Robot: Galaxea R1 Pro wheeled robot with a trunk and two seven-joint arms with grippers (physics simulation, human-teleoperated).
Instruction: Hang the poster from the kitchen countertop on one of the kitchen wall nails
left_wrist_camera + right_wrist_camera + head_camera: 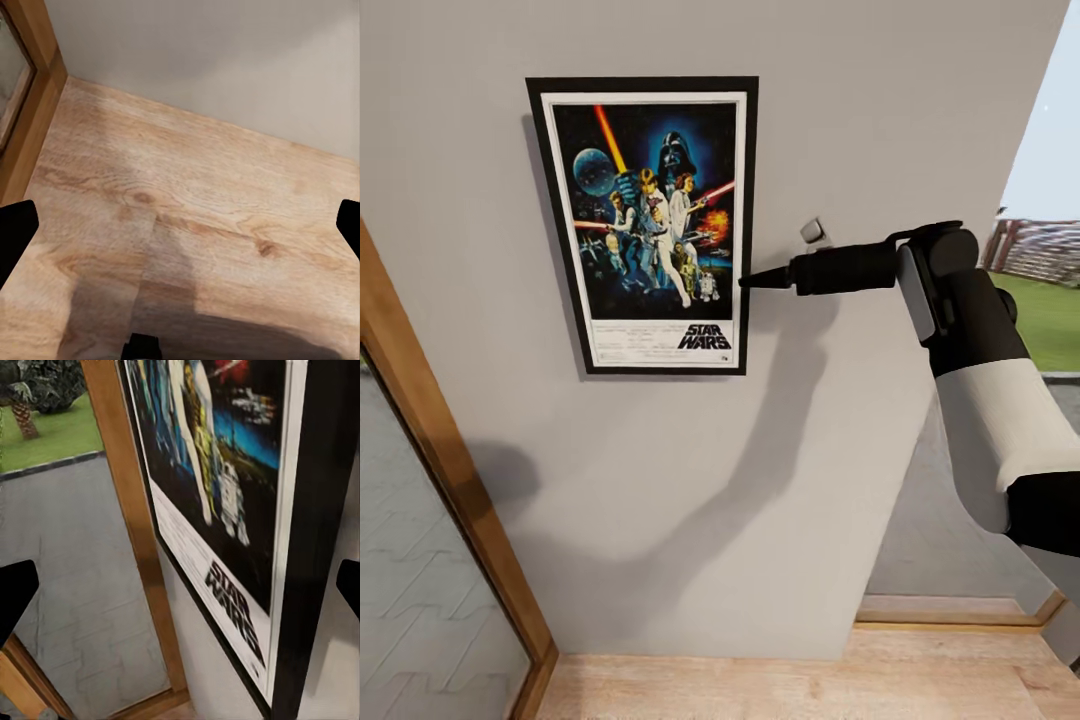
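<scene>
The poster (647,222) lies flat and upright against the light grey wall (880,110), its black frame, white border and "STAR WARS" lettering plain in the head view. My right gripper (750,283) points at the poster's right edge near its lower part. In the right wrist view the poster (225,510) is seen close up and at a slant, and the right gripper (180,592) is open, with the black frame's edge between its spread fingers (15,592). The wall nail is hidden. My left gripper (180,225) hangs open over the wood floor (195,217).
A wooden door frame with a glass pane (450,470) runs down the left of the wall. To the right, a window opening (1045,270) shows grass and a fence outside. Pale plank floor (780,685) lies below the wall.
</scene>
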